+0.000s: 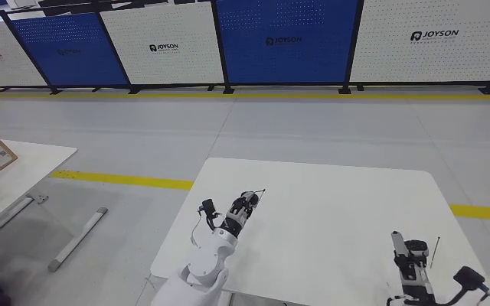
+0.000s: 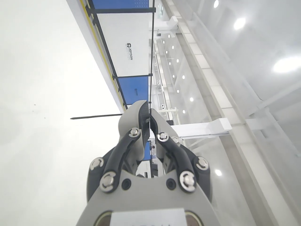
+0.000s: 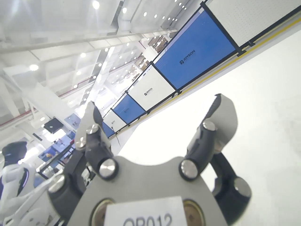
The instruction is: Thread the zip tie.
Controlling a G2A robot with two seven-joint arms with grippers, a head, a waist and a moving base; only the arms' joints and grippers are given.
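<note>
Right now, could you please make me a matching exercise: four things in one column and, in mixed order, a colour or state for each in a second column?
Things:
1. left gripper
2. right gripper
3. zip tie
4. table

Colour or state:
a. white
b. open, holding nothing
c. thin and black
d. shut on the zip tie

Pairs: 1-d, 2-b, 3-c, 4-a.

Bright, even overhead light, round ceiling lamps (image 2: 239, 23) flaring into soft white glare in both wrist views, white table (image 1: 344, 229) washed almost featureless, pale sheen on the grey floor (image 1: 306, 122), shadows faint and soft, wide-angle bending of straight lines toward wrist-view edges.
</note>
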